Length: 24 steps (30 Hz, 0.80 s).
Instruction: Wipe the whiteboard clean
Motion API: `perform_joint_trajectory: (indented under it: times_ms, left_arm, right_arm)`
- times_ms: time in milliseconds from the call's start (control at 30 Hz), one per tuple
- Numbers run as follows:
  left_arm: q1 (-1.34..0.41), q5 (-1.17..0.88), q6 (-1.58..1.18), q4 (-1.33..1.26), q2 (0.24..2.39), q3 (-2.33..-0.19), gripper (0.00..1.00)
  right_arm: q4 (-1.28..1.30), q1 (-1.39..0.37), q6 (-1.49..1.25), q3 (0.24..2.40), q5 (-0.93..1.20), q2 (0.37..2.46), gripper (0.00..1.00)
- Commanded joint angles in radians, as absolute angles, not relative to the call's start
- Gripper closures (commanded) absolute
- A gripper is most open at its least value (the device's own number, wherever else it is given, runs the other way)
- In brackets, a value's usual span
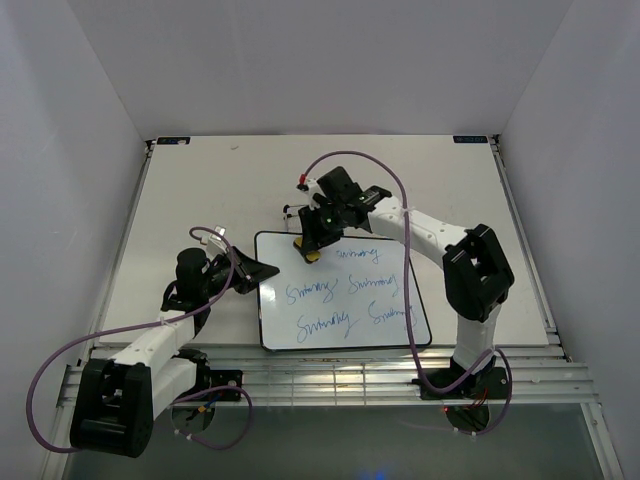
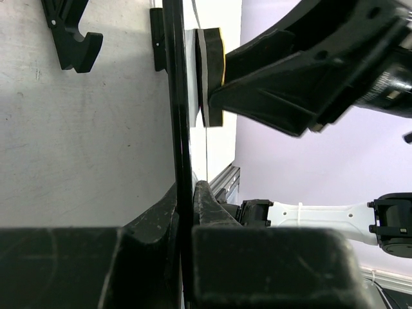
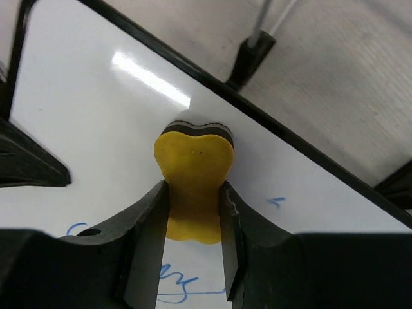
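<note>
- The whiteboard (image 1: 345, 300) is propped up off the tabletop (image 1: 200, 190), close to the near edge and about midway between the side edges.
- Blue writing (image 1: 350, 285) runs in cursive rows across most of it.
- The left gripper (image 1: 262, 270) is clamped tight on the board's left side, with the thin black frame pinched between its fingers.
- The right gripper (image 3: 193, 212) is closed on a yellow eraser (image 3: 193, 161), gripping it by the sides.
- The eraser sits against the board near its far-left corner, dark felt face down.
</note>
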State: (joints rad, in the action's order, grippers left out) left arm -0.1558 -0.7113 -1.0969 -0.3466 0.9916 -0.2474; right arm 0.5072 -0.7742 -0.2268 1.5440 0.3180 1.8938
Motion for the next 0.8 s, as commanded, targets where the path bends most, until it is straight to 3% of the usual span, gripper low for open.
perform_joint_trajectory:
  times_ms: [0,367,767]
  left_arm:
    - [-0.161,-0.680,-1.014,-0.457,0.971,-0.261,1.00]
    - [-0.161,-0.664,-1.015,-0.453,0.957,-0.245,1.00]
    - [-0.161,-0.658,-1.017,-0.453,0.957,-0.249,1.00]
  right_arm:
    - [0.546,-0.703,-0.213,1.416,0.291,1.875,0.66]
    - [0.465,-0.474,-0.176,1.105,0.281,1.727,0.66]
    - [0.385,-0.627,-0.241,1.157,0.405,1.733,0.68]
